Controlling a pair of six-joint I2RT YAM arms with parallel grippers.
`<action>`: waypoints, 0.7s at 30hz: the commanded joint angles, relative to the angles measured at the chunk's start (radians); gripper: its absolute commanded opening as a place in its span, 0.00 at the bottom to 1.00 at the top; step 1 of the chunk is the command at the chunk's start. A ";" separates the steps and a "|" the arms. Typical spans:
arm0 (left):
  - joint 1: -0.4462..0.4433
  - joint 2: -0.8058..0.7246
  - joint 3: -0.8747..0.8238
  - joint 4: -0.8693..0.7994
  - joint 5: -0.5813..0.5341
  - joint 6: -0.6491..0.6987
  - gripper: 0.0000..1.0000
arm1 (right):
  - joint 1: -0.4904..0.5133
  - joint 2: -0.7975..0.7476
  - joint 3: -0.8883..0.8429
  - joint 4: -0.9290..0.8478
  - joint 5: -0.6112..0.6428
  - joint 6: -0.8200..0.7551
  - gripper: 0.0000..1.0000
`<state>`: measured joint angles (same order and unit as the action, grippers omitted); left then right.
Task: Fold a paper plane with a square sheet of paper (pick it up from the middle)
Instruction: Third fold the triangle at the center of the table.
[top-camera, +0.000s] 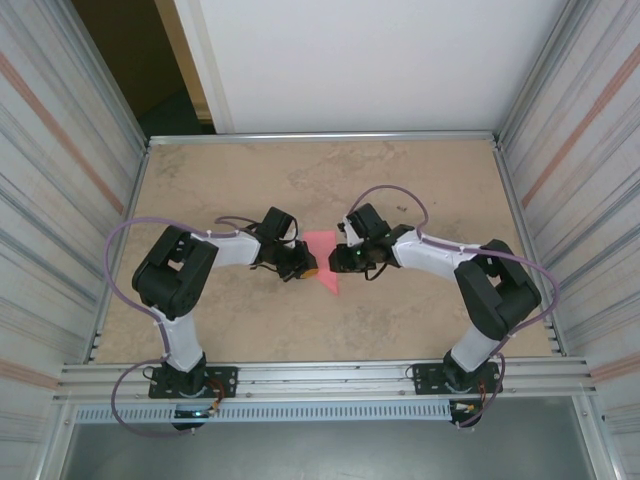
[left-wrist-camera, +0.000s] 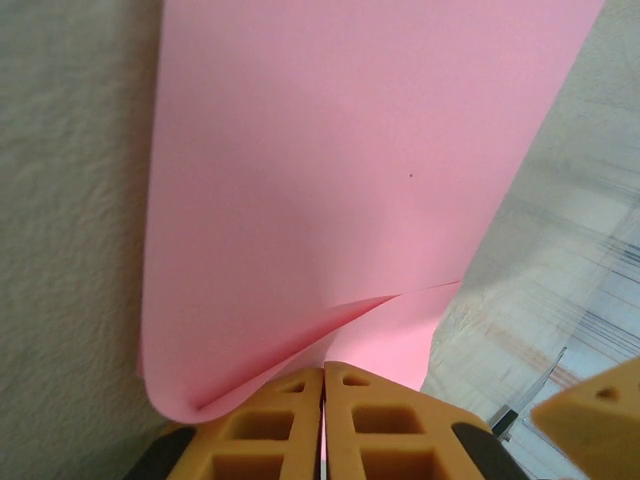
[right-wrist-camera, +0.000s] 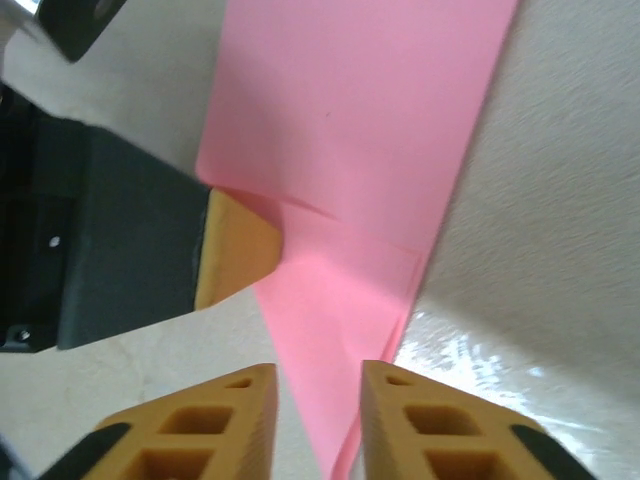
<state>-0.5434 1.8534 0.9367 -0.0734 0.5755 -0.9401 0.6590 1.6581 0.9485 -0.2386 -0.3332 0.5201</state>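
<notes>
1. Arms, overhead view: left arm (top-camera: 175, 275) and right arm (top-camera: 490, 290) both stand elbow-out, with forearms folded inward so the wrists nearly meet at the middle of the table (top-camera: 300, 180).
2. Sheet of paper (top-camera: 322, 250): pink, creased to a wedge with its sharp point toward the arm bases. It lies between the two grippers.
3. Left gripper (top-camera: 298, 264): at the sheet's left edge. In the left wrist view its orange fingers (left-wrist-camera: 270, 435) are pressed together, pinching the sheet's edge.
4. Right gripper (top-camera: 347, 258): at the sheet's right edge. In the right wrist view its fingers (right-wrist-camera: 420, 425) stand spread, and the narrow end of the wedge runs down through the gap. Contact with the paper cannot be judged.
5. Left wrist view adds a folded flap curling up from the pinch, and one orange fingertip (left-wrist-camera: 595, 405) of the right gripper at lower right.
6. Right wrist view adds diagonal creases across the sheet, and a left-gripper fingertip (right-wrist-camera: 238, 255) against the sheet's left edge.
</notes>
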 joint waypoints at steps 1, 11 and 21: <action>0.009 0.050 -0.033 -0.069 -0.071 0.007 0.10 | 0.037 0.004 -0.009 0.016 -0.101 0.031 0.20; 0.011 0.059 -0.032 -0.069 -0.072 0.008 0.10 | 0.075 0.105 0.022 0.071 -0.130 0.058 0.07; 0.011 0.067 -0.028 -0.071 -0.062 0.015 0.10 | 0.060 0.153 0.043 0.079 -0.120 0.055 0.05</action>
<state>-0.5407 1.8580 0.9367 -0.0727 0.5854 -0.9398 0.7307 1.7947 0.9672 -0.1650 -0.4465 0.5659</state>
